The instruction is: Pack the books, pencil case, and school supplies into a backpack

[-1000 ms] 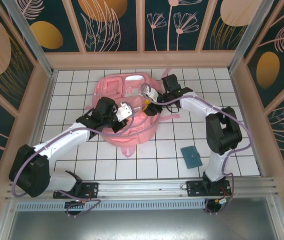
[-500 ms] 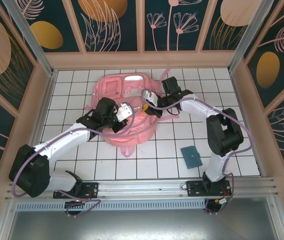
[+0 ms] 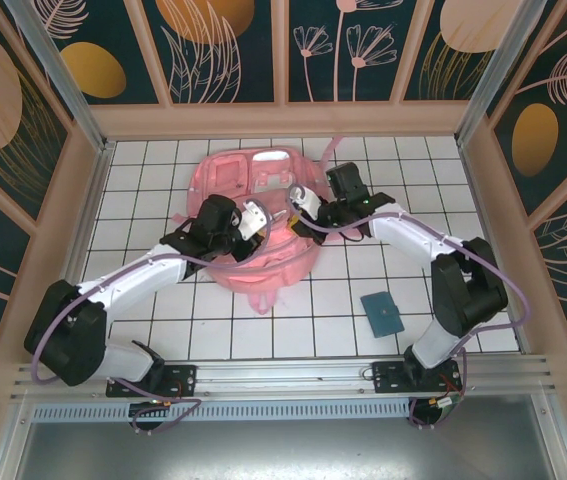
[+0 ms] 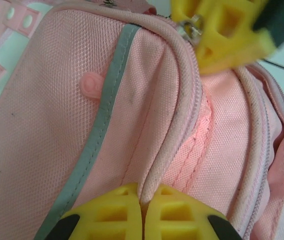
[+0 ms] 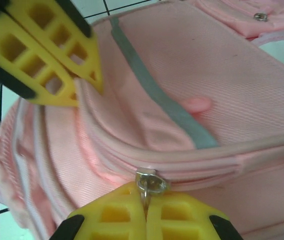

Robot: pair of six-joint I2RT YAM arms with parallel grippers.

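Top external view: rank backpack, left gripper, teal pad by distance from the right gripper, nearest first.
1. backpack: touching; right gripper is shut on its zipper pull.
2. left gripper: just to its left, pinching the backpack's seam.
3. teal pad: on the table, near right.

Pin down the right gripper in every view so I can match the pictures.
Top external: right gripper near the centre, over the pink backpack.
Left wrist: right gripper at top right, on the zipper seam.
Right wrist: right gripper at bottom centre, shut on the metal zipper pull.
Shared landmark: the backpack's grey stripe, seen in both wrist views.
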